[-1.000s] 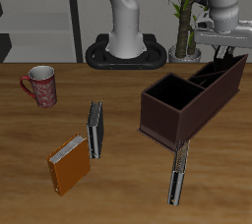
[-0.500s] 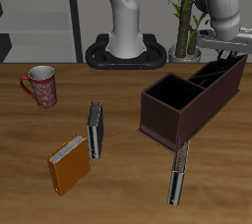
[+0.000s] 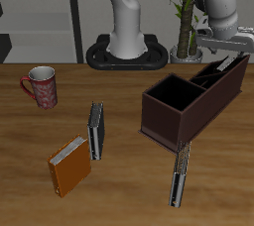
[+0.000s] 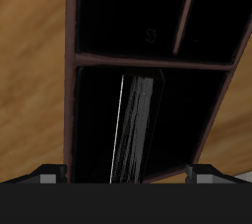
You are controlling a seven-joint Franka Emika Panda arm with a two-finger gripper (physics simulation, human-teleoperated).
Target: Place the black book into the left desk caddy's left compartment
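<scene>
The left desk caddy is a long dark maroon box lying at an angle on the table. The black book leans on edge inside the caddy's end section farthest from the table's front edge, its top sticking out above the rim. In the wrist view the book stands in that compartment, white page edge showing. My gripper hangs just above this end of the caddy. It is open and empty; its fingertips are spread wide apart, clear of the book.
A red mug, a grey book and an orange book lie across the table from the caddy. Another thin book lies near the front edge. A plant stands behind the caddy, beside the robot base.
My gripper has opened above the caddy's far end. The black book stays in the compartment, apart from the fingers.
</scene>
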